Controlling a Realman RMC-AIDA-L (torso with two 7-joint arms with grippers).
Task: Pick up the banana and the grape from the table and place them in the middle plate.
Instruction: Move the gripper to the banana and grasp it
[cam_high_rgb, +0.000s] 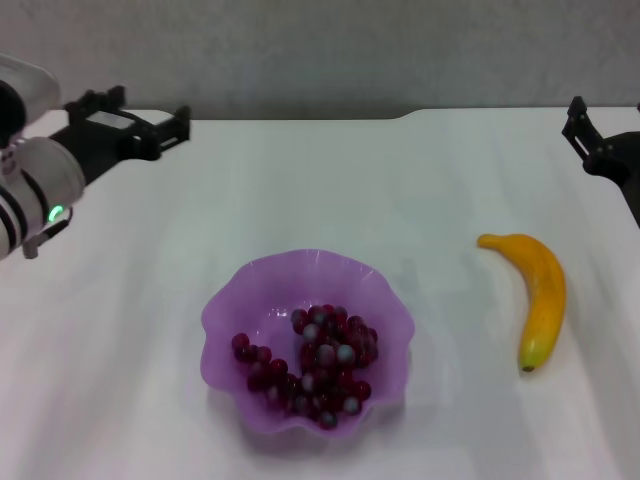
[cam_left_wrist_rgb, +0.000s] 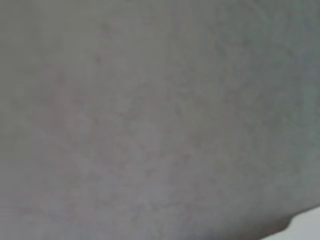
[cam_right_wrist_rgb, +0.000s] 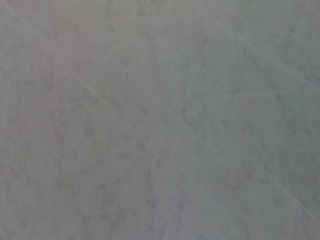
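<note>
At centre-bottom of head view: grape (cam_high_rgb: 318, 365) already inside plate (cam_high_rgb: 240, 300); banana (cam_high_rgb: 540, 295) on table (cam_high_rgb: 420, 180) at right, not yet placed. Upper left: left gripper (cam_high_rgb: 178, 122), spread open. Upper right edge: right gripper (cam_high_rgb: 578, 122), likewise open. Wrist views: only grey blank surface.

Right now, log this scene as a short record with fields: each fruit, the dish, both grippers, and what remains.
grapes: bunch of glossy dark red-purple grapes, lying inside the dish
dish: translucent purple scalloped plastic plate, mid-table
banana: curved yellow-orange banana, on the white table, right of the plate, apart from it
left gripper: far left, empty
right gripper: far right edge, empty
remaining: banana not yet in plate
</note>
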